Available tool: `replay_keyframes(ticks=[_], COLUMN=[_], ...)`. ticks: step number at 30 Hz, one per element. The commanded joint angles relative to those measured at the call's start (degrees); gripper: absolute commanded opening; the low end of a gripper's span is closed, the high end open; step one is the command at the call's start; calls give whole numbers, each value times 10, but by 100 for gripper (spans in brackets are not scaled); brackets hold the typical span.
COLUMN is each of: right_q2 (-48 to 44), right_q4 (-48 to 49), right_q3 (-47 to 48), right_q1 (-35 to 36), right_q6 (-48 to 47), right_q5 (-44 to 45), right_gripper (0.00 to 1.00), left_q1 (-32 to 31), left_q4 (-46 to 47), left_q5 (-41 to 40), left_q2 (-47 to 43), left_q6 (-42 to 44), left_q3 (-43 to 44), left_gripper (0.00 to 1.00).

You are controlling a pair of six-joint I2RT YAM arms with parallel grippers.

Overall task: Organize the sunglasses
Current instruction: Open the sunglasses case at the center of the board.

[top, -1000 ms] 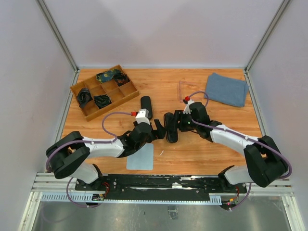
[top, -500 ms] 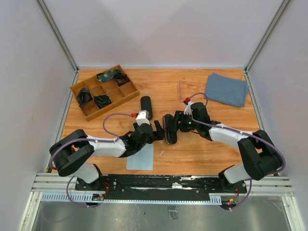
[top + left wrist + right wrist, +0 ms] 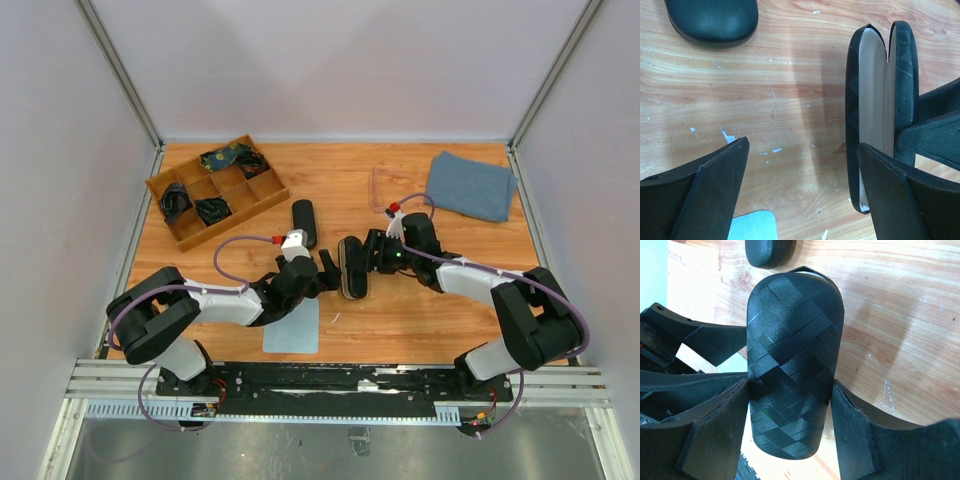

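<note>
My right gripper (image 3: 364,258) is shut on a black woven hard case (image 3: 351,266) and holds it on edge at the table's middle; the case fills the right wrist view (image 3: 792,360). In the left wrist view the case (image 3: 854,100) gapes slightly along its seam and shows a pale lining. My left gripper (image 3: 327,270) is open (image 3: 802,150), with its right finger against the case's open edge. The translucent pinkish sunglasses (image 3: 384,187) lie flat behind the case. The black-framed sunglasses are not in view.
A second black case (image 3: 303,221) lies left of centre (image 3: 712,20). A light blue cloth (image 3: 292,325) lies under my left arm. A darker blue cloth (image 3: 472,185) lies at the back right. A wooden divided tray (image 3: 262,196) holds dark items at the back left.
My left gripper has lowered slightly. My right gripper has lowered the case slightly.
</note>
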Motion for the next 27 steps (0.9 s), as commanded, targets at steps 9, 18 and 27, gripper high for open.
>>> replay_keyframes(ticks=[9, 18, 27], right_q2=[-4, 2, 6], right_q4=[73, 69, 74], right_q3=[5, 12, 16], right_q1=[-16, -24, -29], right_q6=[34, 31, 37], right_q5=[-95, -111, -124], right_gripper=[1, 1, 1], left_q1=[26, 40, 54], left_q4=[-16, -9, 4], left_q5=[-2, 11, 30], left_q2=[22, 30, 41], left_q6=[9, 11, 12], left_q3=[-23, -25, -27], left_gripper=[95, 95, 95])
